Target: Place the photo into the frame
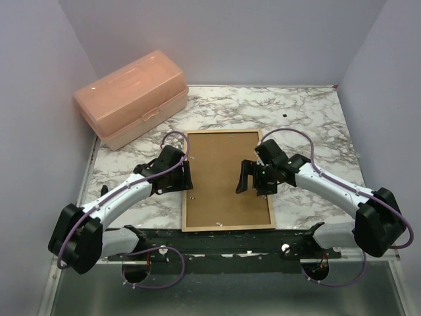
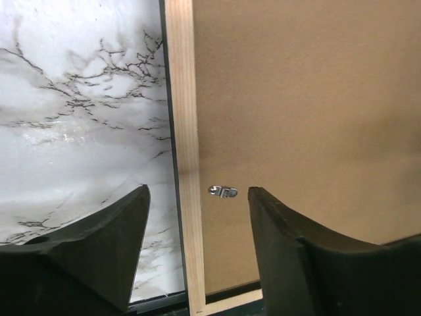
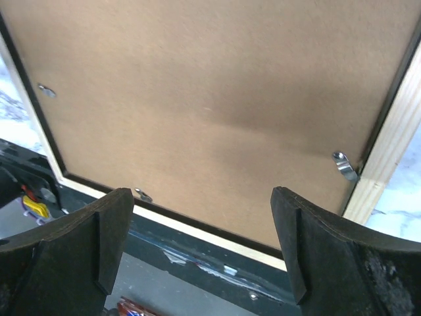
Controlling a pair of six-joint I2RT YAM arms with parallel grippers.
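Observation:
The frame lies face down in the middle of the table, its tan wood rim up, with a brown backing board filling it. The photo is out of view. My left gripper hovers open over the frame's left rail, its fingers either side of a small metal clip; nothing is held in the left gripper. My right gripper stands wide open above the backing board, holding nothing; in the right wrist view the right gripper points toward the near rail. Another clip sits by the right rail.
A pink plastic box stands at the back left of the marble table. The dark front edge of the table runs just below the frame. Grey walls close in the left, right and back.

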